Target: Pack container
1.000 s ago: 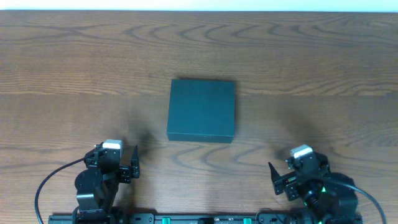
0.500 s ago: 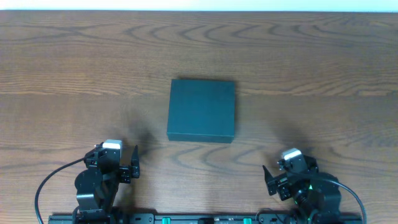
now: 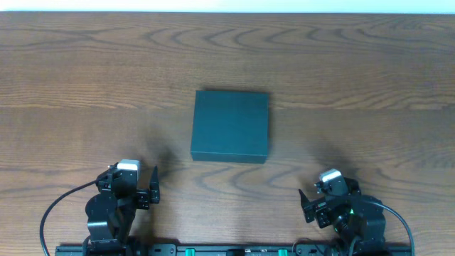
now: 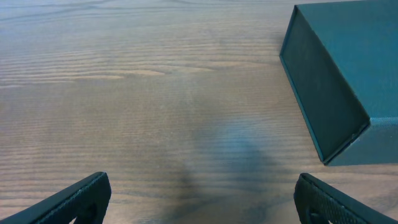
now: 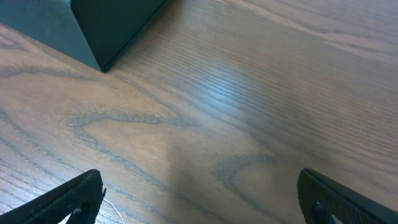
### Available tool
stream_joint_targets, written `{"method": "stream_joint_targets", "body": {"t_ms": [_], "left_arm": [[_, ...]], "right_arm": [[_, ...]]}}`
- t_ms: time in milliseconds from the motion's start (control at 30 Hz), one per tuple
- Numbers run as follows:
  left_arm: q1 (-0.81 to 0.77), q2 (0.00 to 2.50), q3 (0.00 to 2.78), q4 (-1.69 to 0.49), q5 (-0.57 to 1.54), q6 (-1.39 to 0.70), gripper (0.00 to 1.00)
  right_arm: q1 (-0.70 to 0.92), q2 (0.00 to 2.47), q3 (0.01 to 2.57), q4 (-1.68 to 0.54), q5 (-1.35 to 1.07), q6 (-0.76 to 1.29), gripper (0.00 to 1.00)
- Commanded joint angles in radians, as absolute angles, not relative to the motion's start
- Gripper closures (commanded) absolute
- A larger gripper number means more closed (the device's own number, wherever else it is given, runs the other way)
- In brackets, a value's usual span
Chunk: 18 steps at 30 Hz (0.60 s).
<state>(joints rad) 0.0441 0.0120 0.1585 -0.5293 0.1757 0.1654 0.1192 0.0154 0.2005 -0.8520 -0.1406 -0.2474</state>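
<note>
1. Overhead view: the container (image 3: 230, 126) is seen lying closed near the middle of the wooden table (image 3: 71, 71), its flat lid facing up and its edges nearly square to the frame.
2. No contact with either arm is shown. The left gripper (image 3: 130, 178) is placed at the lower left of the frame and the right gripper (image 3: 328, 192) at the lower right, each well apart from the box.
3. In the left wrist view, the container (image 4: 339, 81) is found in the upper right corner, with one side wall and a near corner shown. Bare wood lies between it and the left gripper (image 4: 202, 190), whose fingers are held wide apart at the bottom edge.
4. In the right wrist view, only a dark corner of the container (image 5: 106, 25) is caught at the upper left. The right gripper (image 5: 199, 186) is likewise spread wide, clamped on nothing.
5. Both arms are folded low by the table's bottom edge, with the grippers pointed up-frame; the right one is angled slightly toward the box.
</note>
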Motion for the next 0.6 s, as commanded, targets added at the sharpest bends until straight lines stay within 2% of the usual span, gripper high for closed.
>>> {"method": "stream_joint_targets", "body": {"t_ms": [0, 567], "left_arm": [[0.046, 0.004, 0.145, -0.526, 0.169, 0.18, 0.05], [0.046, 0.004, 0.145, -0.526, 0.169, 0.18, 0.05]], "right_arm": [[0.106, 0.006, 0.193, -0.852, -0.146, -0.259, 0.01], [0.106, 0.006, 0.193, -0.852, -0.146, -0.26, 0.01]]}}
